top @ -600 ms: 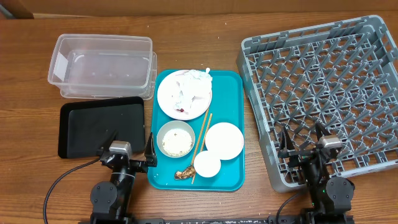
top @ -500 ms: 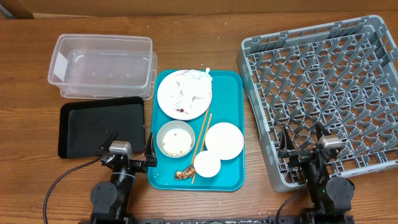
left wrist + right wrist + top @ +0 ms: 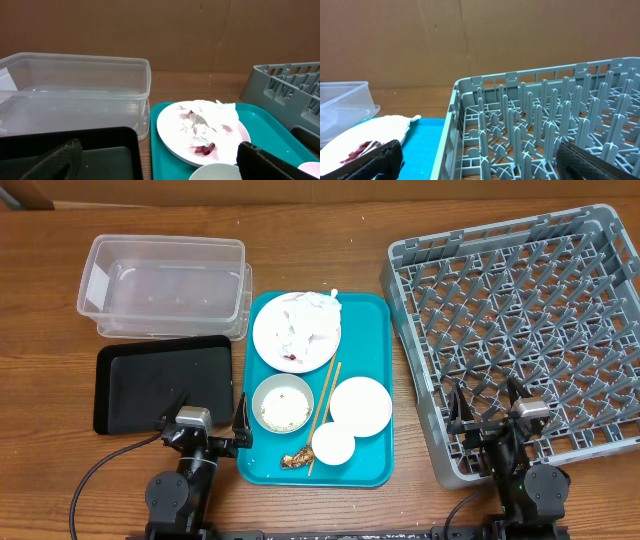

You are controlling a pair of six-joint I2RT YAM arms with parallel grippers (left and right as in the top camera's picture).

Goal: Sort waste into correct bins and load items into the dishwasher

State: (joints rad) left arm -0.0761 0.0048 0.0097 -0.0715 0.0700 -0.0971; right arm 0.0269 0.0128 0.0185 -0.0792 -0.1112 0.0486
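Note:
A teal tray [image 3: 375, 340] holds a large white plate [image 3: 262, 330] with crumpled white napkins [image 3: 300, 320] and a red wrapper [image 3: 291, 360]. The napkins [image 3: 207, 122] and wrapper [image 3: 202, 149] also show in the left wrist view. A small bowl [image 3: 282, 403] holds rice grains. Wooden chopsticks [image 3: 324, 412] lie beside a smaller plate [image 3: 360, 404] and a small cup [image 3: 333, 444]. A brown food scrap [image 3: 296, 459] lies at the tray's front. The clear tub [image 3: 165, 285] and black tray [image 3: 165, 383] sit left. The grey rack [image 3: 520, 330] sits right. My left gripper [image 3: 207, 423] and right gripper [image 3: 487, 408] are open and empty.
The wooden table [image 3: 320, 240] runs to a cardboard wall at the back. The rack's near left part is under my right gripper. The black tray's edge [image 3: 100, 137] lies just under my left gripper.

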